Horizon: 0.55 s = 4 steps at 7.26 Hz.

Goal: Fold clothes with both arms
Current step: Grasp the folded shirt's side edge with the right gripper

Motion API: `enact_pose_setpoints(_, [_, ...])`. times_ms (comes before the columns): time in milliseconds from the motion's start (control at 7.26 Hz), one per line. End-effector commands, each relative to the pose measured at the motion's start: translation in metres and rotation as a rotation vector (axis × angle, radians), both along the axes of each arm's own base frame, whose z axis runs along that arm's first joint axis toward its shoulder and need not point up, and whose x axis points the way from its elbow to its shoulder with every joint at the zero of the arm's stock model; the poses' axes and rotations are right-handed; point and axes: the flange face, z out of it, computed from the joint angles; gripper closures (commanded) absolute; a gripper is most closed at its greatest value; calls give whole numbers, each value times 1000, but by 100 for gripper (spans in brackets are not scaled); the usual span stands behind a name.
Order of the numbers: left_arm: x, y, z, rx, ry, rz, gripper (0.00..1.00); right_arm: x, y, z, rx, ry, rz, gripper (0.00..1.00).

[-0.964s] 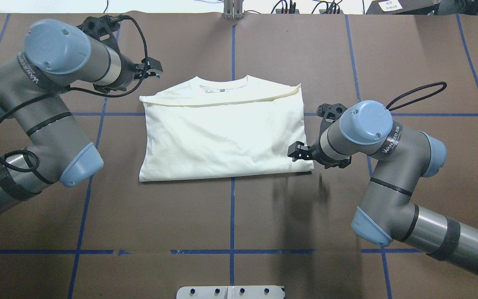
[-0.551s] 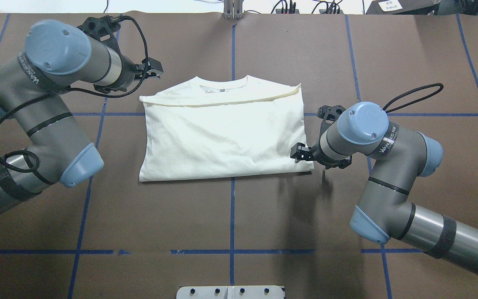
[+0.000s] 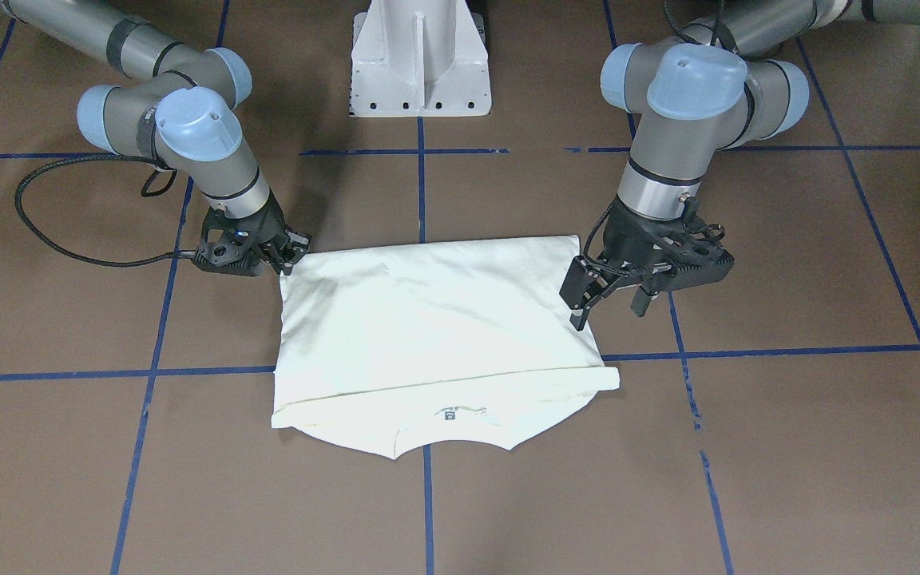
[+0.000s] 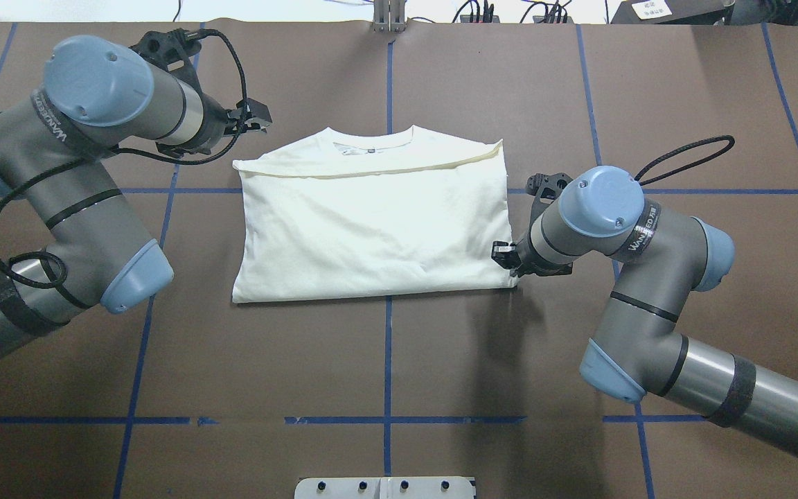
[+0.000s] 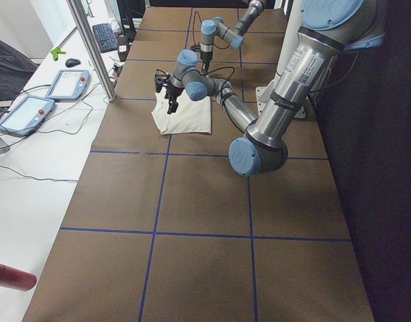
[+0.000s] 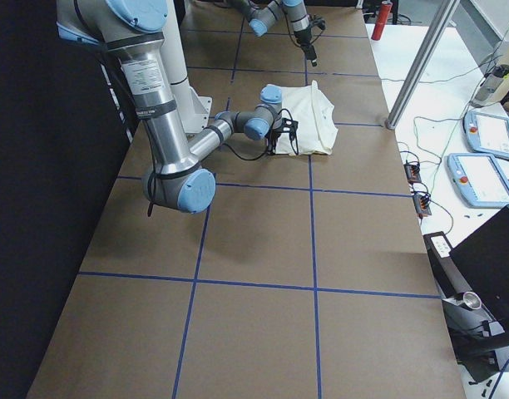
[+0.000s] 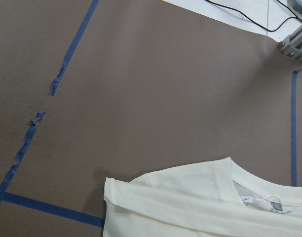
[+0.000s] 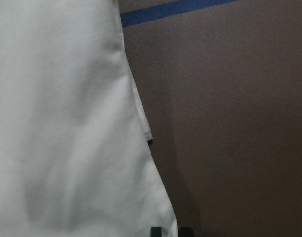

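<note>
Read as a robotics lab. Noted a grey jointed metal left arm (image 4: 80, 201) and right arm (image 4: 648, 291), light-blue caps on both, near a white metal pedestal (image 3: 420, 60). Recorded a brown paper-covered table (image 4: 482, 360) gridded with blue tape lines (image 4: 386, 360). Logged grey touchscreen teach pendants (image 6: 485, 133), a black keyboard (image 5: 112, 37) and a silver aluminium frame post (image 5: 92, 47) along the white side bench (image 5: 37, 201).

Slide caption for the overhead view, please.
Right pincer at the near corner of the folded white T-shirt; left pincer hovers by its far corner.
</note>
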Motion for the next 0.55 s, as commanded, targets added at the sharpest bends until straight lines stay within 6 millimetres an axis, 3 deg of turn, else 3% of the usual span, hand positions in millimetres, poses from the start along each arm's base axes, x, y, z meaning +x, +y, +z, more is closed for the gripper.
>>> enact_pose_setpoints(0, [2, -1, 2, -2, -3, 0, 0, 1, 0, -9, 7, -17, -2, 100])
enact_pose_setpoints(275, [0, 1, -3, 3, 4, 1, 0, 37, 16, -24, 28, -60, 14, 100])
enact_pose_setpoints(413, [0, 1, -4, 0, 8, -2, 0, 64, 42, -10, 24, -56, 3, 100])
